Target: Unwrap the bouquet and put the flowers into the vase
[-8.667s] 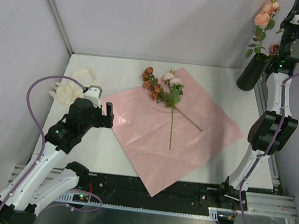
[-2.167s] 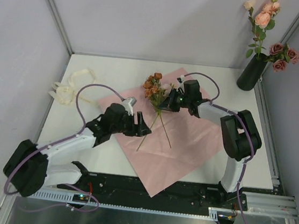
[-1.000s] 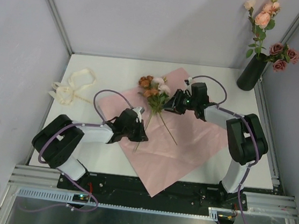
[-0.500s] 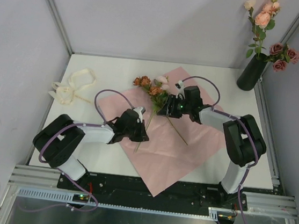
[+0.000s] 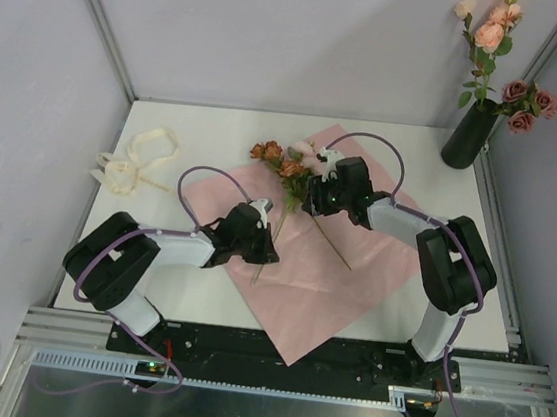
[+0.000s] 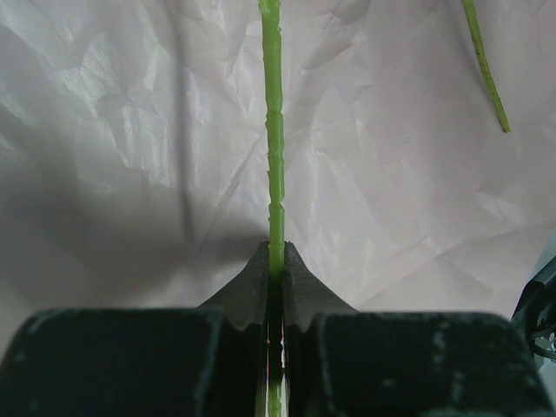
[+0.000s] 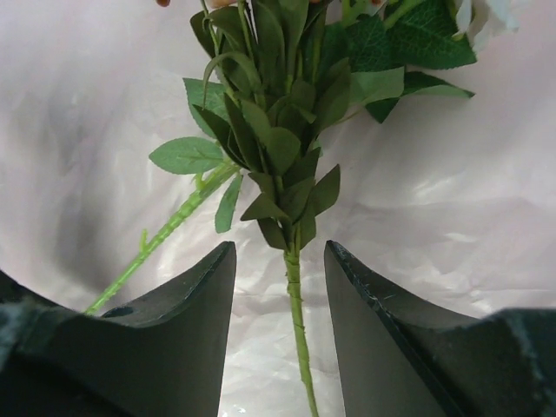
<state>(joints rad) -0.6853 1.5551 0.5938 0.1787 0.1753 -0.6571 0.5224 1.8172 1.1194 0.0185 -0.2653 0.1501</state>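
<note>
White table (image 5: 217, 126) with a pink sheet (image 5: 350, 287) lying flat on it as a diamond, crinkled. All positions below are relative to the sheet.

Left arm (image 5: 168, 248) comes in over the sheet's left corner. Right arm (image 5: 408, 221) reaches across its right half.

Vase (image 5: 465, 137): upright, off the sheet, well beyond its right corner toward the back. It holds a few blooms (image 5: 494, 37) in pink, peach and a darker rose.

Flowers (image 5: 289, 159): a loose bunch lying near the sheet's top corner. The rust and pale pink heads sit at its top-left edge, and the stems run down toward its middle.

Ribbon (image 5: 138, 162): cream, crumpled, off the sheet, well left of its left corner.

Left gripper (image 5: 261, 252): low over the sheet, left of centre, jaws together and clamped on a stem (image 6: 274, 130) near its bare end. The stem runs straight out from the tips across the sheet. A second stem (image 6: 485, 69) lies on the sheet well apart from that gripper.

Right gripper (image 5: 315, 195): over the sheet between centre and top corner, at the leafy part of the bunch. Jaws are apart, straddling a leafy stem (image 7: 295, 295). That stem sits in the gap, and I see no contact with either finger. Another stem slants away beneath one finger.
</note>
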